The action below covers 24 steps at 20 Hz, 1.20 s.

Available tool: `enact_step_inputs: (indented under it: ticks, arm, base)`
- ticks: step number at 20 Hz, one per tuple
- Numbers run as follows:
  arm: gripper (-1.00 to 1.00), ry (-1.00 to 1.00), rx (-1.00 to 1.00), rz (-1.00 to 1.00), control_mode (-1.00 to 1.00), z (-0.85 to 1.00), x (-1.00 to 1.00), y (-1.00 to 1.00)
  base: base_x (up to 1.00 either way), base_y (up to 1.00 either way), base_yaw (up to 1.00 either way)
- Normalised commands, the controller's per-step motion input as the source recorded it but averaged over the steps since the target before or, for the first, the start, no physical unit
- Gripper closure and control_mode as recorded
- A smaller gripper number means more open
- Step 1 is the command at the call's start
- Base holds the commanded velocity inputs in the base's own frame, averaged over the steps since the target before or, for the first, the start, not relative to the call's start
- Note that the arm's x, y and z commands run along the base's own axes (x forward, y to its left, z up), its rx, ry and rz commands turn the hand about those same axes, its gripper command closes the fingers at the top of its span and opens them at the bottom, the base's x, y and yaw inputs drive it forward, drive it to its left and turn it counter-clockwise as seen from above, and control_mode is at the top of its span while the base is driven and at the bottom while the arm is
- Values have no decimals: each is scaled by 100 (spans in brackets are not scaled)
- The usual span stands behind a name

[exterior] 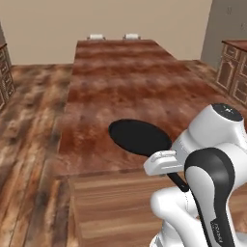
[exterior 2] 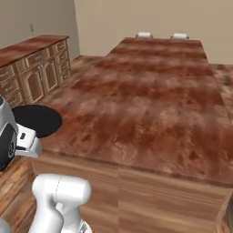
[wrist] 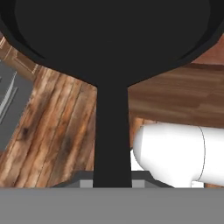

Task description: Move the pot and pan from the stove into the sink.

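The pan (exterior: 140, 137) is a flat black disc held in the air over the near edge of a long brown counter, its long thin handle (wrist: 113, 131) running back toward my hand. From the right base view the pan (exterior 2: 38, 119) hangs off the counter's left corner. In the hand view the pan (wrist: 109, 35) spans the top and its handle drops straight into my gripper (wrist: 113, 183), which is shut on it. The pot, the stove and the sink are out of view.
The brown island counter (exterior: 120, 82) stretches ahead, with two white items (exterior: 96, 36) at its far end. Wooden cabinets (exterior 2: 36, 68) stand to the left, more cabinets (exterior: 234, 67) to the right. Plank floor (exterior: 29, 120) surrounds it. A grey shape (wrist: 11, 105) lies below-left.
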Motion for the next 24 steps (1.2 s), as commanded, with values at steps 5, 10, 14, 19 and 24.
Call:
enact_step_inputs:
  ticks: [5, 10, 14, 19, 24]
  arm:
    - [100, 0, 0, 0, 100, 0, 0, 0]
    - [100, 0, 0, 0, 100, 0, 0, 0]
    - [100, 0, 0, 0, 100, 0, 0, 0]
    - [100, 0, 0, 0, 100, 0, 0, 0]
    - [100, 0, 0, 0, 100, 0, 0, 0]
  base:
    - [0, 0, -50]
    - [0, 0, -48]
    - [0, 0, -50]
    - [1, 0, -50]
    - [1, 0, -50]
